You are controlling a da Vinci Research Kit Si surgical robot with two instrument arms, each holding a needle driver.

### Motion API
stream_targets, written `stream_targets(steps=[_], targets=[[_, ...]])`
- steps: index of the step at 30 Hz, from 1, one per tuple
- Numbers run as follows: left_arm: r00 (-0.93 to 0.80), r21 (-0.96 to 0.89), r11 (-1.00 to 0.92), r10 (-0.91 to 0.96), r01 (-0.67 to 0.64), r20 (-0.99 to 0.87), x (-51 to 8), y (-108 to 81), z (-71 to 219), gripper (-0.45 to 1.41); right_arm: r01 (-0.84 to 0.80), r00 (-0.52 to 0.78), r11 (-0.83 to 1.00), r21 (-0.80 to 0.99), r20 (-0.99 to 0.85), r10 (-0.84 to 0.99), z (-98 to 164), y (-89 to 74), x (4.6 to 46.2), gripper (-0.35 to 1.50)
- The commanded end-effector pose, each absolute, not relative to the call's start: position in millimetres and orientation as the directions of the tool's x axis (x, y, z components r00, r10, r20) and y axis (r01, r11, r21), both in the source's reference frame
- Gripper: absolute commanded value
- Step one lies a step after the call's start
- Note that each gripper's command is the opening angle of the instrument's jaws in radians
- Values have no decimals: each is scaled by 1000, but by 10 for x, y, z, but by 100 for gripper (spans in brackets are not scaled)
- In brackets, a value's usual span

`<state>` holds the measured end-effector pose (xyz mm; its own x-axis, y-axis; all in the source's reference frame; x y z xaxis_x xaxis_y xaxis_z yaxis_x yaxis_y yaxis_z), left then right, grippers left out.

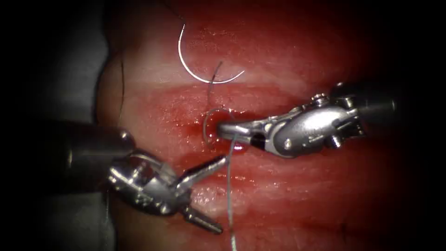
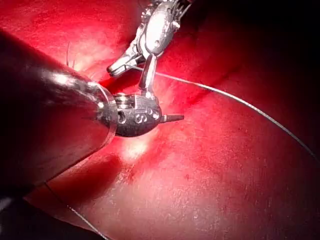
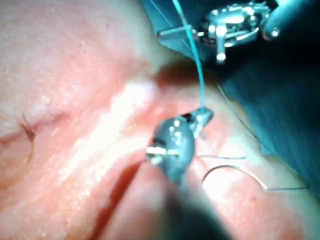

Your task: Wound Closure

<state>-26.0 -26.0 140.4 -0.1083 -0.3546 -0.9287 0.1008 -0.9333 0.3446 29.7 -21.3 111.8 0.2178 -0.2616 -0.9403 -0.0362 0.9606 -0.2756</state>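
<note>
Two hands: right hand grips thread; left hand empty; needle free

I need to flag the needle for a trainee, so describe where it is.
Start at the tissue and look above the right tool. The needle lies loose there, held by neither tool: a bare, pale open curve, unlike the thin straight thread running downward.

Your left end effector comes in from lower left w/ jaws spread wide, holding nothing. Your right end effector reaches in from the right, wrist near level, jaws closed on the thread.
</note>
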Motion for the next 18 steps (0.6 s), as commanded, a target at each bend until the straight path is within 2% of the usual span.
stream_targets(steps=[1,5,8,18], targets=[[-108,342,-934,-353,101,-930,-265,-269,1410,138,-39,224,963,-266,-942,-251,1130,-218,298,-35],[-136,369,-927,-376,73,-917,-269,-278,1413,138,-71,255,976,-206,-950,-182,1146,-210,291,-35],[-200,420,-908,-410,-7,-890,-278,-281,1412,135,-107,286,980,-165,-950,-129,1167,-205,288,-35],[-200,497,-868,-483,-22,-853,-297,-285,1414,135,-143,304,983,-115,-950,-67,1191,-197,284,-35]])
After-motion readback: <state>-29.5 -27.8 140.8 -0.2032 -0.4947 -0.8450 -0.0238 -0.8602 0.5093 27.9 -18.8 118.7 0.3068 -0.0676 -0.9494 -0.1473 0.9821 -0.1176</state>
